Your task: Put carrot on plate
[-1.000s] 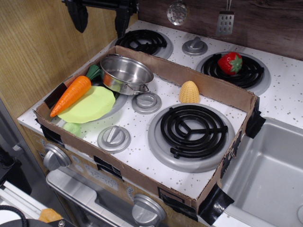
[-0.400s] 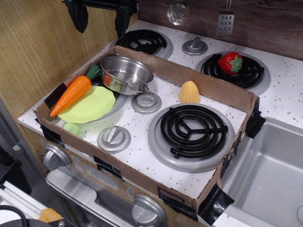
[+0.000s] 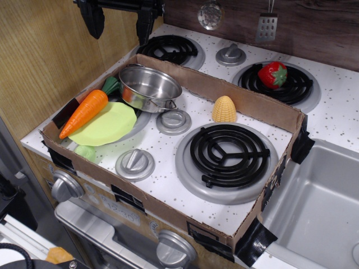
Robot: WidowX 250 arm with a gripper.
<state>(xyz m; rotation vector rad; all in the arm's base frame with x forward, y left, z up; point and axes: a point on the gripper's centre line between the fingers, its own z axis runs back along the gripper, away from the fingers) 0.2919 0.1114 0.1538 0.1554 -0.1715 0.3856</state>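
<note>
The orange carrot [image 3: 85, 111] with its dark green stem cap lies along the left edge of the lime-green plate [image 3: 109, 124], tip toward the front left, partly resting on the plate and against the cardboard wall. The plate sits at the left end of the cardboard tray, partly under the steel pot [image 3: 148, 88]. My gripper [image 3: 119, 21] hangs at the top left, well above and behind the pot. Its two black fingers are spread apart and hold nothing.
A cardboard tray [image 3: 247, 105] frames the front burners. Yellow corn [image 3: 224, 109] stands by the front right burner [image 3: 229, 154]. A red strawberry [image 3: 272, 74] sits on the back right burner. A pale green lump [image 3: 86, 152] lies in front of the plate. A sink [image 3: 320, 213] is at the right.
</note>
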